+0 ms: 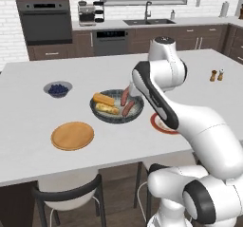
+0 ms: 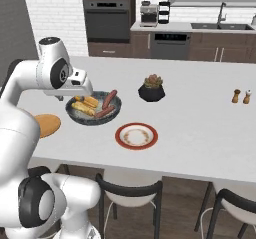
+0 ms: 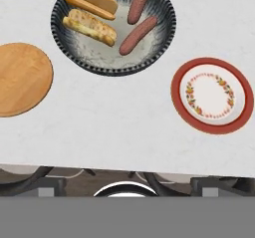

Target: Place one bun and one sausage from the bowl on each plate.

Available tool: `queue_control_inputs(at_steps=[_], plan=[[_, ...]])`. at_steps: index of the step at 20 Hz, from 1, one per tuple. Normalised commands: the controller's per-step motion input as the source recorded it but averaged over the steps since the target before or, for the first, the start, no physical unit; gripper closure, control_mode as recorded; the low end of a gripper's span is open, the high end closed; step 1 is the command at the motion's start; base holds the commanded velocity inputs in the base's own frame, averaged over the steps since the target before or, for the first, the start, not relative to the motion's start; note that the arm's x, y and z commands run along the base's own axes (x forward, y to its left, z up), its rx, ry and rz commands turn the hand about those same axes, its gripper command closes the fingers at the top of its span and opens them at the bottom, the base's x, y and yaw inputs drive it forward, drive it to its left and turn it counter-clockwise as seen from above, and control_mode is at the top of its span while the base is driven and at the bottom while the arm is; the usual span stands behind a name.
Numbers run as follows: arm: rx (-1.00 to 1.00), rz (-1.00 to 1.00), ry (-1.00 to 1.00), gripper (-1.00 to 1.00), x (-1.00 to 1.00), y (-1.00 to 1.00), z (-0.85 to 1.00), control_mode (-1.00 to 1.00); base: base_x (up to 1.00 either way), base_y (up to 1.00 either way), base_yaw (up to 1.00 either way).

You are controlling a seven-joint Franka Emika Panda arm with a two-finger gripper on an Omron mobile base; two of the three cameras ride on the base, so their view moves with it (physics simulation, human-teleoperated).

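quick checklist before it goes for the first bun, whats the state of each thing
1. Bowl stocked: two buns and two sausages inside. Ok.
2. Wooden plate bare and ready. Ok.
3. Red-rimmed plate bare and ready. Ok.
4. Both plates apart from the bowl, one on either side of it. Ok.
5. Fingers open or shut: cannot tell.
6. Potted plant stands behind the bowl, apart from it. Ok.

The dark grey bowl sits mid-counter holding two buns on its left and two sausages on its right. The wooden plate lies near-left of it; the red-rimmed plate lies right, partly hidden by the arm. A small blueberry bowl stands far-left.
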Motion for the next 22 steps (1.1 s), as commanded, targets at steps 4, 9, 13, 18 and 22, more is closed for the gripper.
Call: queue_control_inputs(at_steps=[4,9,13,18,22], plan=[[0.00,0.00,0.00,-1.00,0.00,0.00,0.00,1.00,0.92,0.33,-0.01],[0.00,0.00,0.00,-1.00,0.00,0.00,0.00,1.00,1.00,0.36,-0.01],[0.00,0.00,0.01,-1.00,0.75,0.17,0.00,-1.00,0.25,0.01,0.00],[0.05,0.06,0.00,-1.00,0.99,0.25,-0.02,-1.00,0.00,0.00,0.00],[0.06,0.29,-0.03,-1.00,1.00,0.42,-0.25,-1.00,0.00,0.00,0.00]])
